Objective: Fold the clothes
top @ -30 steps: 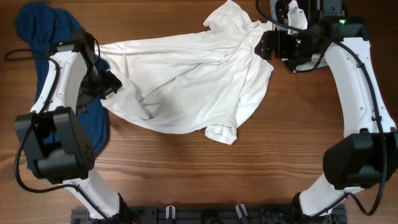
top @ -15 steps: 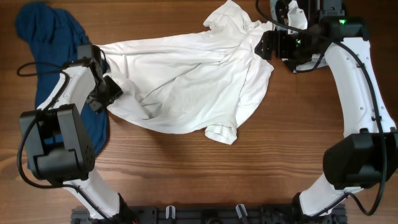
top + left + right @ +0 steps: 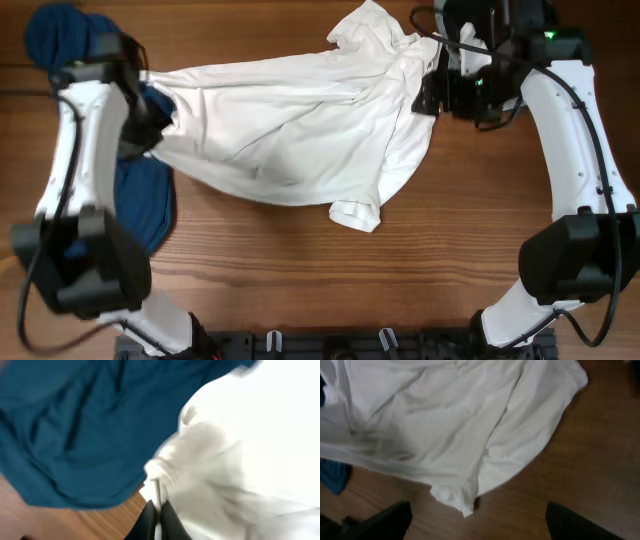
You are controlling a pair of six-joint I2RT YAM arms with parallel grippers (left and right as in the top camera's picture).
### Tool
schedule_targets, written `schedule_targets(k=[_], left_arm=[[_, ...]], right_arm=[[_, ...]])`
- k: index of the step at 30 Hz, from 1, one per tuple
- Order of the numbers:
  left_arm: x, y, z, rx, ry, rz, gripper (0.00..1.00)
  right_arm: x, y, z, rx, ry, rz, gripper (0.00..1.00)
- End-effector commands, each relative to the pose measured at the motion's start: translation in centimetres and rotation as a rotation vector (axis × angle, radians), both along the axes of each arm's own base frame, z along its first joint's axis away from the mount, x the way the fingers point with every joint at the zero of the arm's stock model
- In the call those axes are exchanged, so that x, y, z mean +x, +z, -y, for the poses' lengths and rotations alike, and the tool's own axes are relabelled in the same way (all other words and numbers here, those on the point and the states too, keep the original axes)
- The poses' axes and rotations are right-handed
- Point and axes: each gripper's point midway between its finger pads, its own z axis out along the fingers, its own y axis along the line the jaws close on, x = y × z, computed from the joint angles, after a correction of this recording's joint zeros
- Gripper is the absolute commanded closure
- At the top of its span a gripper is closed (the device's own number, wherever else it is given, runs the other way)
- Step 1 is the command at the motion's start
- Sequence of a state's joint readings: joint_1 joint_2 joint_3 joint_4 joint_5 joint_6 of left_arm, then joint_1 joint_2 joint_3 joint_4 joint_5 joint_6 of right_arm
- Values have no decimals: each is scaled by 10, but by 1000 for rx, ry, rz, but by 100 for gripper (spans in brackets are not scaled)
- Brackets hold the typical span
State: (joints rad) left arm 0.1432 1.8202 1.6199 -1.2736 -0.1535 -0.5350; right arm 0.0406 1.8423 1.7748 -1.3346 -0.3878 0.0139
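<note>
A white shirt [image 3: 300,130] lies crumpled across the middle of the wooden table, one sleeve [image 3: 357,213] pointing to the front. A dark blue garment [image 3: 60,40] lies bunched at the far left, partly under the shirt's left edge. My left gripper [image 3: 165,125] is at that left edge. In the left wrist view its black fingers [image 3: 159,520] are pressed together on a fold of the white shirt [image 3: 240,450], with the blue garment [image 3: 75,425] beside them. My right gripper [image 3: 432,92] hovers over the shirt's right side. Seen from the right wrist, it [image 3: 477,520] stands open above bare wood near the shirt's sleeve [image 3: 455,497].
Bare wood table [image 3: 450,270] shows in front of and to the right of the shirt. A black rail [image 3: 330,345] with the arm bases runs along the front edge. A bit of the blue garment [image 3: 332,475] peeks out under the shirt.
My left gripper has shut on the shirt's left edge and the left arm has risen a little, drawing that edge up. The right gripper has shifted slightly.
</note>
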Motion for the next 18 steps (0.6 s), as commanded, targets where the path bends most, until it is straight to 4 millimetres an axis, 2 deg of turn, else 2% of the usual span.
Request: schedule_targets(k=[1, 3, 4, 7, 8, 12, 14, 16, 18], left_arm=[[-2, 78, -3, 50, -4, 197, 96], [-5, 95, -3, 64, -2, 255, 96], [-5, 101, -4, 70, -1, 278, 96], [-1, 104, -6, 85, 2, 300, 96], [4, 107, -8, 90, 3, 321, 96], [19, 117, -17, 150, -11, 388, 96], [30, 124, -21, 178, -25, 435, 96], [37, 132, -22, 184, -23, 475, 96], [40, 141, -22, 188, -21, 501, 96]], right_arm=[[-28, -19, -19, -24, 71, -123, 9], [-47, -36, -34, -31, 90, -198, 11], [-61, -51, -44, -40, 104, -248, 11], [-92, -85, -70, -32, 162, -330, 13], [-105, -102, -88, -20, 212, -334, 14], [-117, -135, -132, -36, 294, -251, 16], [-123, -150, -138, -91, 300, -218, 17], [-124, -157, -140, -109, 297, -204, 20], [-117, -164, -137, -137, 267, -169, 28]])
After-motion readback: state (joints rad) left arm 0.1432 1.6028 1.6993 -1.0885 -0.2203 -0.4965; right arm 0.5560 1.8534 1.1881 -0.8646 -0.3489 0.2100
